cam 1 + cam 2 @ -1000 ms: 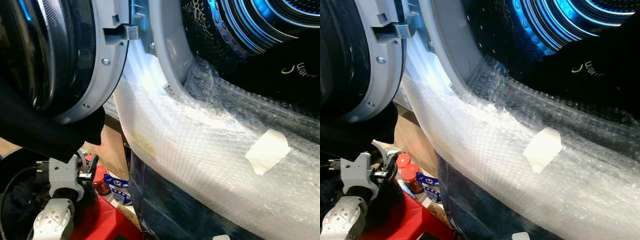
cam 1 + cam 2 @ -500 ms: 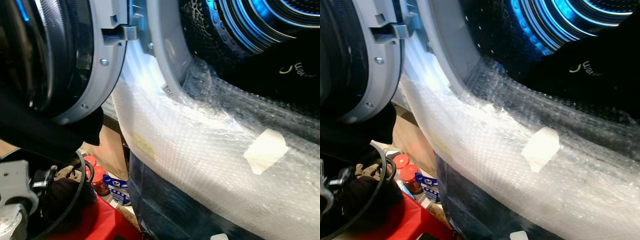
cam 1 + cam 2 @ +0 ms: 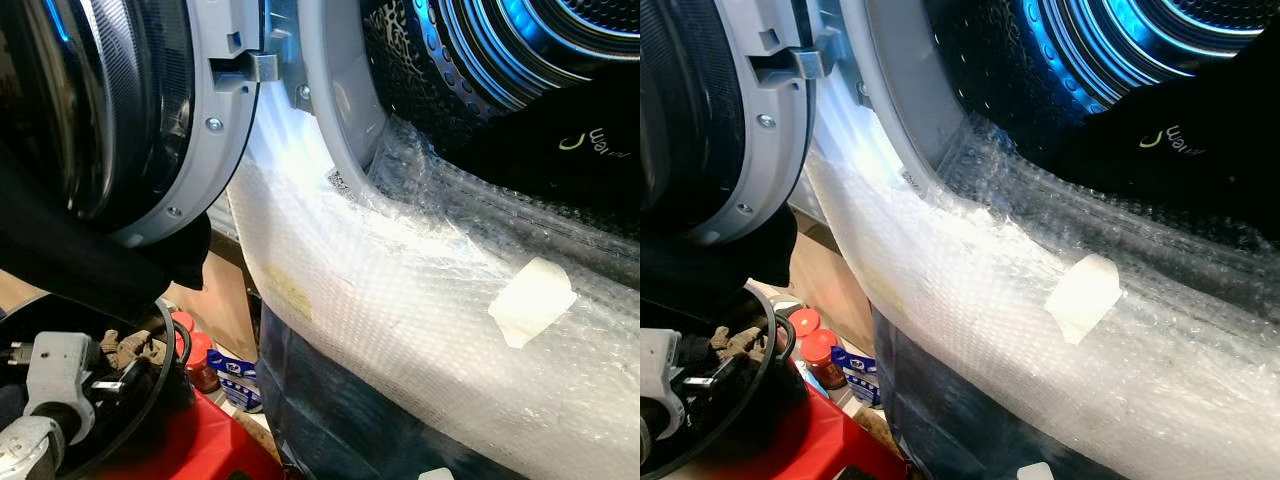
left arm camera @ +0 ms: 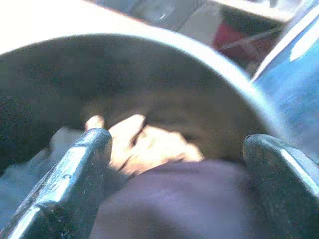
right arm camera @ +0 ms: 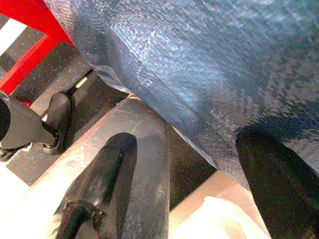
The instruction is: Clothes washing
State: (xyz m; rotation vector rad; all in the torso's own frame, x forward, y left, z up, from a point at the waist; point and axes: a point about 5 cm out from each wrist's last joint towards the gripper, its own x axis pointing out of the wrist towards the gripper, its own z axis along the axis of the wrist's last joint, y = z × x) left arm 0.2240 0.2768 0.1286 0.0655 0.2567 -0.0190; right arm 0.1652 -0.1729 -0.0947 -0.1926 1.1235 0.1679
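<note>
A washing machine (image 3: 330, 120) is seen close up, its front wrapped in bubble wrap (image 3: 400, 320). A patch of pale tape (image 3: 532, 300) is stuck on the wrap. The drum (image 3: 500, 50) is lit blue inside; a dark garment with light lettering (image 3: 590, 140) lies in the drum mouth at the lower edge. The round door (image 3: 120, 110) is swung open to the robot's left, grey rim with screws, dark glass. A black cloth (image 3: 90, 265) hangs below the door rim.

Below the wrap, a dark blue woven sheet (image 5: 199, 64) covers the lower machine front. A red frame (image 3: 210, 440) stands on the floor at lower left. A brown cardboard panel (image 3: 225, 300) is seen between machine and frame. Two red-capped bottles (image 3: 820, 355) and a blue-white packet (image 3: 238, 375) sit beside the panel.

A round dark basket (image 4: 164, 59) is seen at lower left, holding dark clothes (image 4: 189, 199) and a tan piece (image 4: 144, 144).

Left end effector (image 4: 179, 149): reached into the basket, fingers (image 4: 75, 164) apart, straddling the dark clothes; contact with them cannot be told. The left arm's grey wrist (image 3: 60, 375) is seen at the basket rim.

Right end effector (image 5: 199, 164): low beside the blue sheet, fingers (image 5: 107, 169) apart, nothing between them.
</note>
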